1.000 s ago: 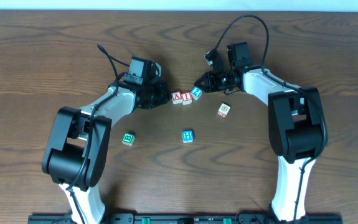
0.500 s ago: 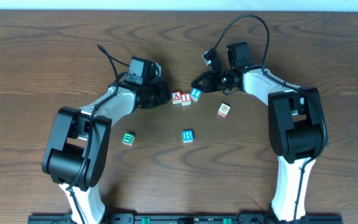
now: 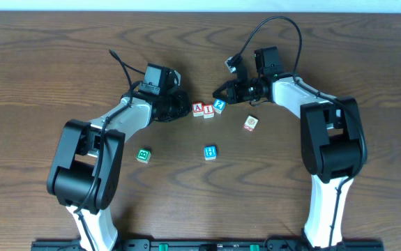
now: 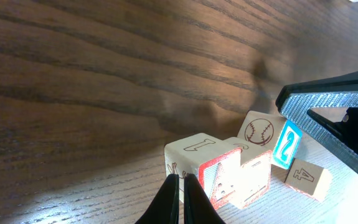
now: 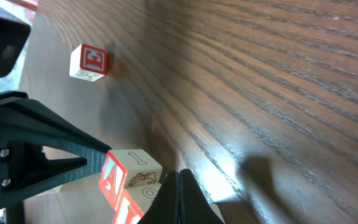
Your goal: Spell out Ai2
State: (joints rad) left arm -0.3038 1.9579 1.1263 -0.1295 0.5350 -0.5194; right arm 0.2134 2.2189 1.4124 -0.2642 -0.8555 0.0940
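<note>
Red "A" [image 3: 197, 108] touches red "I" [image 3: 208, 111], blue "2" [image 3: 219, 105] just beside and slightly skewed, row lying between left gripper [image 4: 180, 190] and right gripper [image 5: 179, 183], both pinched closed on nothing; word looks spelled, judged remaining: perhaps squaring the 2.

the red-framed a cube [image 3: 197, 108], the red-framed i cube [image 3: 208, 110] and the blue-framed 2 cube [image 3: 219, 105] sit close together in a short row, letters up. the i lies at the a's 3 o'clock; the 2, turned askew, lies at the i's 2 o'clock.
</note>
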